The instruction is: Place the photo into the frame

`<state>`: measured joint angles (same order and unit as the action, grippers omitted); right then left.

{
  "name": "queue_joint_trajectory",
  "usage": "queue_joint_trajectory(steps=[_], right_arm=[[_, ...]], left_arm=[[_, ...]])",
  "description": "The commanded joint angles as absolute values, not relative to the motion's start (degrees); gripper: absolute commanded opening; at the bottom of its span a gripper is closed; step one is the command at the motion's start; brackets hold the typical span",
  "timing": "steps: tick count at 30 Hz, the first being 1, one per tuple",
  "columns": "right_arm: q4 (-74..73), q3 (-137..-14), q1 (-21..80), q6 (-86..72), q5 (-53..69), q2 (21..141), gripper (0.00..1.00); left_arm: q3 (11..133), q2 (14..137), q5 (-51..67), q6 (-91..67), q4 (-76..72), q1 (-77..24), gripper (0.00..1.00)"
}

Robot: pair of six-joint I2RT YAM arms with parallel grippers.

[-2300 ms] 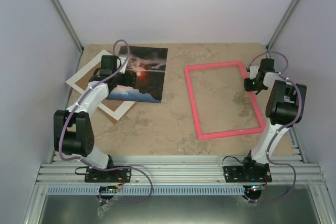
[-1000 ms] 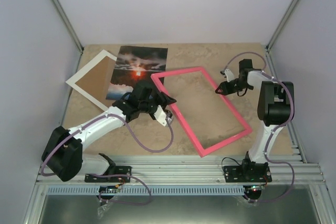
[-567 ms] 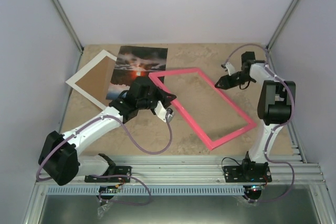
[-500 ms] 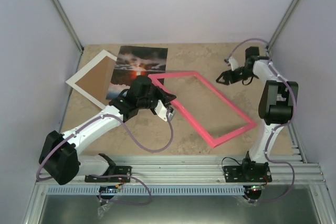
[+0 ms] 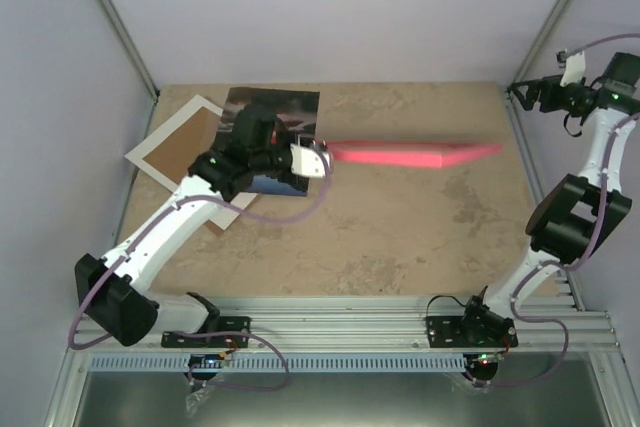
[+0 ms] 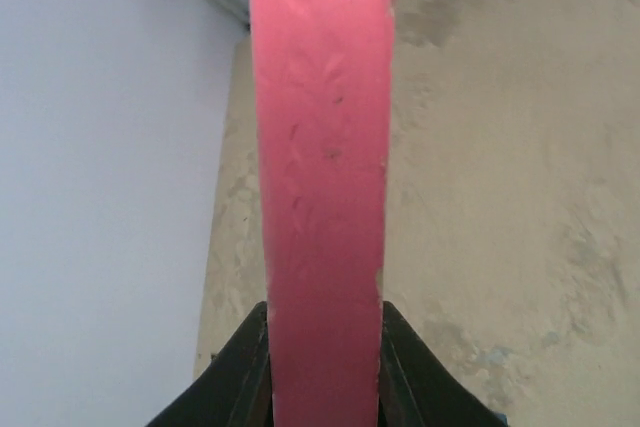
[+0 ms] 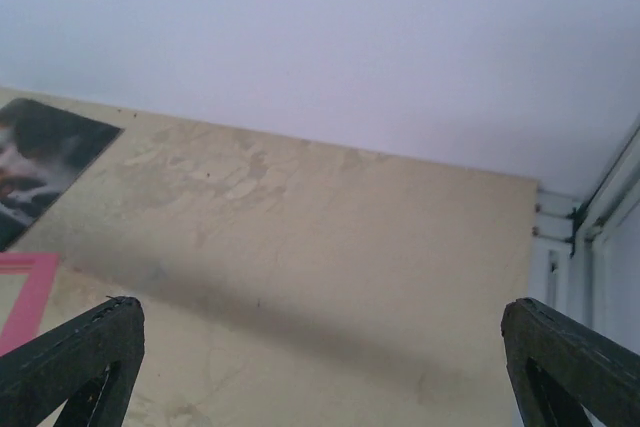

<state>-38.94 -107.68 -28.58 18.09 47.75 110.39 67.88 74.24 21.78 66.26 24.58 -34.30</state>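
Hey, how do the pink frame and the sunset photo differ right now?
The frame is up off the table, tipped nearly edge-on, clamped in the left gripper; the photo lies flat, ungripped. The frame is plain pink; the photo is a dark printed scene. Both are toward the table's far side.
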Motion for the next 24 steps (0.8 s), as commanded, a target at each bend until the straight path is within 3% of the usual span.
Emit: queue_joint_trajectory(steps=[1,9,12,24], right_arm=[[-31.9,-103.5,-28.5,17.4,51.1,101.3,0.98],[-19.6,-90.8,-28.0,25.5,50.4,82.7,0.97],[-18.8,-87.8,-23.7,32.5,48.0,77.7,0.98],[-27.2,-98.0,-2.3,43.1,25.8,78.8,0.97]], left_arm=[[80.5,76.8,29.2,49.0,29.4,-29.6,0.0],[90.2,82.1,40.5,33.1,33.7,-20.8,0.0],[95.5,85.5,46.7,32.2,39.7,-18.6,0.0],[102.6,90.2,56.7,32.3,49.7,-18.5,0.0]])
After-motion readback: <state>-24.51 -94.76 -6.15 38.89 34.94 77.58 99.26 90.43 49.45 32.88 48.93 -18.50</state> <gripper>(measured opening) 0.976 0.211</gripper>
